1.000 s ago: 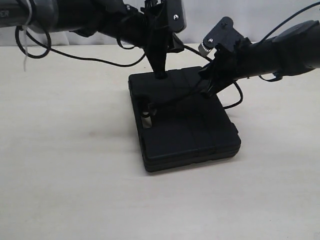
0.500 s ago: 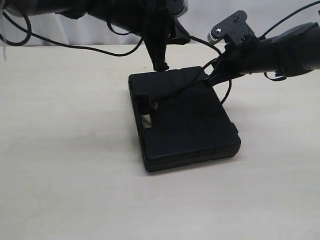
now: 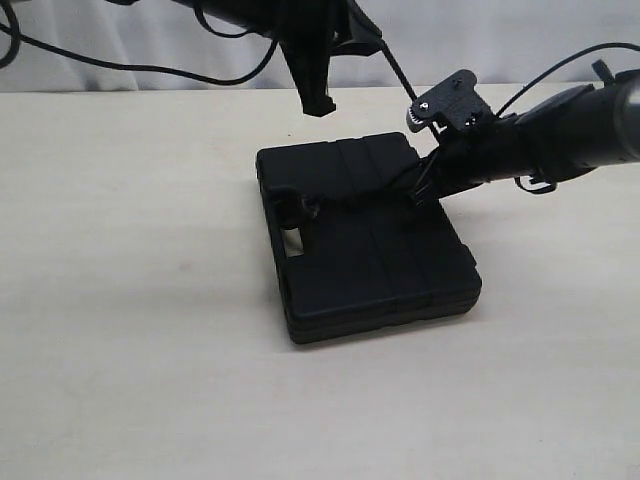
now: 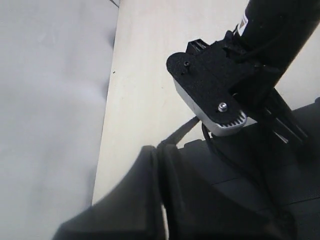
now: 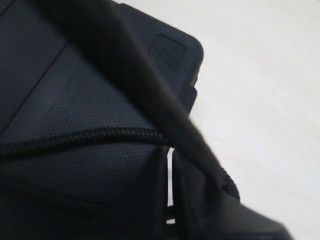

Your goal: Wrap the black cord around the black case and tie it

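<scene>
The black case (image 3: 375,260), flat and ribbed, is lying near the middle of the pale table (image 3: 140,350). The black cord (image 3: 355,195), thin and braided, is running across its lid from near the handle cut-out (image 3: 293,243) to the right gripper (image 3: 422,192), which is pinching it. The left gripper (image 3: 320,100) is hovering above the case's far edge, jaws pressed together.

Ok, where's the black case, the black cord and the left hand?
black case (image 3: 380,265): exterior view, middle of its lid.
black cord (image 5: 75,137): right wrist view, braided stretch lying across the lid.
left hand (image 3: 320,104): exterior view, tip of its closed fingers.
</scene>
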